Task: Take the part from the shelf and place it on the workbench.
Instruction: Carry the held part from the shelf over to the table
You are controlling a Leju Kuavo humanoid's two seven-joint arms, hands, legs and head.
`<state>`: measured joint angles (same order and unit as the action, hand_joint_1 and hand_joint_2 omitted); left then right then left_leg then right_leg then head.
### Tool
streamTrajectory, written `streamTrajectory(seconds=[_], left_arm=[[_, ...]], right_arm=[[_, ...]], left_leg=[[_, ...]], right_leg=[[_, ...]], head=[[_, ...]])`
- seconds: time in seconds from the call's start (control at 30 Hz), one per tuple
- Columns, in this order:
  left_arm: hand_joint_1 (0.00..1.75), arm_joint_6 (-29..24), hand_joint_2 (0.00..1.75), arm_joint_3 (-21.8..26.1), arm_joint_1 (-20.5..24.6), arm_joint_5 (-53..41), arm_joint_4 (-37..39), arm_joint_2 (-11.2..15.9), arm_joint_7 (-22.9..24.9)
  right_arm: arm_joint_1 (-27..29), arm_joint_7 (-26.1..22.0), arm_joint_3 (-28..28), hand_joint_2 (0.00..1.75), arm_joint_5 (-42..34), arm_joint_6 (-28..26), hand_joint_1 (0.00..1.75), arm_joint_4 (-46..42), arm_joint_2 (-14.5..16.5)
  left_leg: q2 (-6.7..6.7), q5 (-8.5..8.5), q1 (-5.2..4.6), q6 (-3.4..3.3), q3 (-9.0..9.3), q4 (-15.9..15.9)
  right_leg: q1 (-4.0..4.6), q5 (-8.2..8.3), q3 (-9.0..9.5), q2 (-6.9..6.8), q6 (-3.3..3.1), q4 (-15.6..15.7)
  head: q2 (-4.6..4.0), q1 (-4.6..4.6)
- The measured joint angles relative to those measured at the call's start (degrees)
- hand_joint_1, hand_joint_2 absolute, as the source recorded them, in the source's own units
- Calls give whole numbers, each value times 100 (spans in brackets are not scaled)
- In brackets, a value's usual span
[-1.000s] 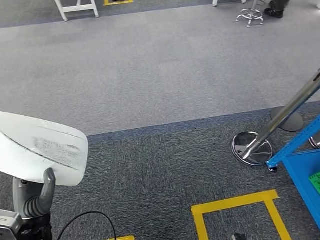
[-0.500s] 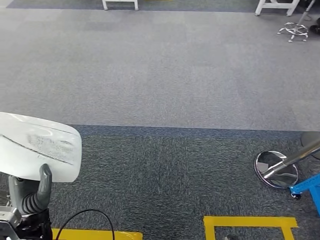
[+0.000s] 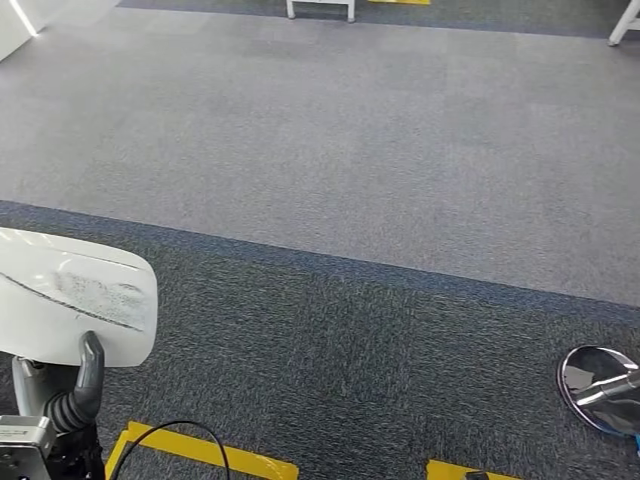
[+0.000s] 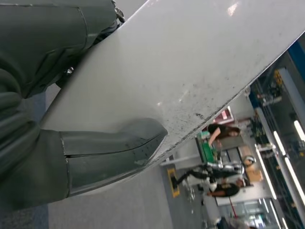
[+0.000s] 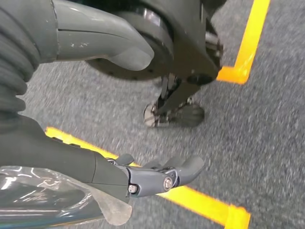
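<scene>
The part [image 3: 72,297] is a broad white curved panel with grey scuff marks, at the lower left of the head view. My left hand [image 3: 66,402] grips it from beneath, thumb up against its near edge. In the left wrist view the panel [image 4: 187,71] spans the picture, and the thick grey thumb [image 4: 115,152] presses on its surface. My right hand [image 5: 72,162] hangs over the dark carpet in the right wrist view, with thumb and fingers [image 5: 162,174] apart and nothing between them.
Dark carpet lies near me, with a lighter grey band beyond it. Yellow floor tape [image 3: 204,455] runs along the bottom. A chrome round base [image 3: 600,390] sits at the lower right. White table legs [image 3: 321,10] stand far off. People [image 4: 223,133] stand in the distance.
The camera has turned, so the whole floor has slid right. The blue shelf corner and the slanted chrome pole have mostly left the picture. My left hand still holds the white panel.
</scene>
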<state>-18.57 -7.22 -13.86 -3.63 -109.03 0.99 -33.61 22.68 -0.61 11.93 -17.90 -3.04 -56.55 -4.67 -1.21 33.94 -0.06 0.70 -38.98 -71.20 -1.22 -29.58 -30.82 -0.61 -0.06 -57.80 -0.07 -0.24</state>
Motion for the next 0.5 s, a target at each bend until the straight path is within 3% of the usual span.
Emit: streamTrajectory(seconds=[0.03, 0.07, 0.1, 0.13, 0.2, 0.27, 0.33, 0.4, 0.47, 0.5], left_arm=[[175, -4, 175, -1, -9, 1, 1, 5, 1], [175, -5, 175, -1, -18, 1, 1, 10, 1], [175, -5, 175, -2, -23, 1, 0, 14, 1], [175, -5, 175, -2, -24, 1, -1, 16, 1], [175, -4, 175, -5, -18, 1, -2, 20, 2], [175, -4, 175, -10, -17, 5, -3, 24, 3], [175, -3, 175, -14, -27, 30, -11, 30, 2], [175, -5, 175, -16, -32, 57, -39, 40, -4], [175, -17, 175, -24, -28, 73, -63, 45, -7], [175, -26, 175, -28, -28, 85, -67, 47, -4]], right_arm=[[7, 0, 33, 175, -10, -12, 0, -1, -19], [12, 0, 61, 175, -13, -19, 0, -1, -33], [12, 0, 84, 175, -14, -20, 0, -4, -43], [11, 0, 105, 175, -14, -20, 0, -11, -49], [9, 0, 143, 175, -14, -20, 0, -26, -60], [8, -4, 177, 175, -28, -21, 0, -32, -72], [-9, -23, 209, 175, -82, -29, 0, -42, -89], [-39, -50, 256, 175, -164, -56, 0, -68, -111], [-48, -66, 340, 175, -265, -111, 0, -89, -144], [-41, -69, 389, 175, -321, -149, 0, -92, -166]], left_leg=[[39, 86, 21, 21, -142, -285], [56, 59, 39, 37, -189, -369], [77, -76, 54, 47, -121, -223], [145, -291, 62, 47, 59, 135], [409, -592, 36, 11, 445, 900], [534, -635, -11, -56, 592, 1210], [398, -642, -21, -133, 595, 1247], [271, -667, 2, -212, 626, 1302], [151, -678, 16, -270, 646, 1326], [78, -676, 13, -287, 646, 1324]], right_leg=[[5, -16, 11, -90, -4, 0], [7, -32, 24, -174, -1, -1], [7, -48, 44, -252, 5, -1], [7, -68, 74, -325, 15, -1], [24, -122, 129, -452, 65, -5], [47, -168, 176, -567, 134, 2], [39, -201, 226, -665, 202, 27], [16, -330, 185, -476, 250, -119], [7, -645, -120, -111, 259, -753], [7, -806, -350, -4, 258, -1177]], head=[[0, 0], [0, -1], [0, 0], [0, -2], [0, 1], [0, 7], [0, 5], [0, 25], [0, 59], [0, 65]])
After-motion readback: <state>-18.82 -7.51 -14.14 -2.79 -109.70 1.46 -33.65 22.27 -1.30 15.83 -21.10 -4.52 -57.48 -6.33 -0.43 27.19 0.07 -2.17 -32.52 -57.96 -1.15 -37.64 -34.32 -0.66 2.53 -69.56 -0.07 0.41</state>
